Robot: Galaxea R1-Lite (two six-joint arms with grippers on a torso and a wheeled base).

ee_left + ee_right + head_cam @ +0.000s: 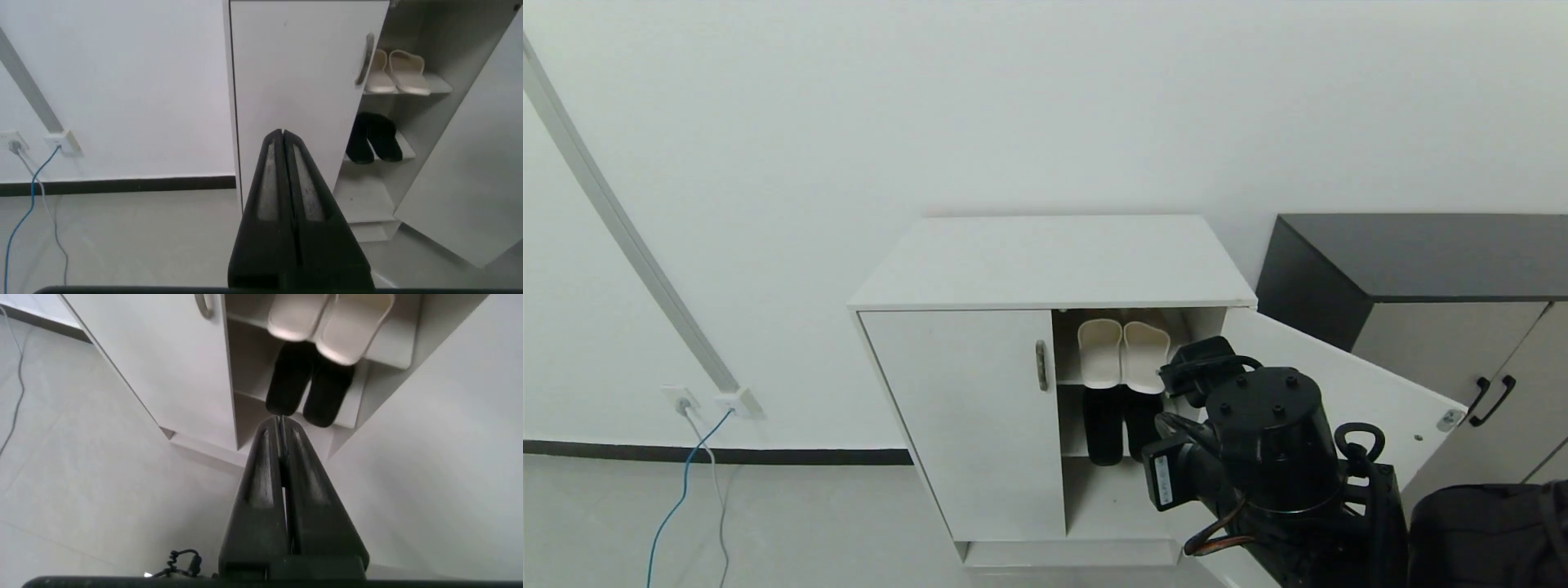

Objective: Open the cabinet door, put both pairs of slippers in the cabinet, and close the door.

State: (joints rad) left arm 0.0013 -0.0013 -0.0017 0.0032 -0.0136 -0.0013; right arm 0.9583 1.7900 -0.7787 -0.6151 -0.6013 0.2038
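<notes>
- Head view: the white cabinet (pixel 1054 261) stands against the wall. Its left door (pixel 964 416) is shut and its right door (pixel 1339 392) is swung wide open toward the dark cabinet (pixel 1421 253) next to it.
- Same view: the cream slippers (pixel 1123 353) sit side by side on the upper shelf of the open half. The black slippers (pixel 1123 425) are on the shelf right under them, so both pairs are inside.
- The right arm (pixel 1262 433) hangs just in front of the open half and covers part of the right door.
- Off to the left there are 2 wall sockets (pixel 711 402), with a blue cable and a grey cable (pixel 686 474) dropping to the floor.
- Left wrist view: the left hand (pixel 282 143) has its fingers pressed together with nothing in them. It's well back from the cabinet and lined up with the shut left door. Both pairs of slippers show past the door's handle (pixel 368 59).
- Right wrist view: the right hand (pixel 280 429) is also closed up and empty, fingers together. It's aimed at the black slippers, close to the open compartment but not touching either pair.
</notes>
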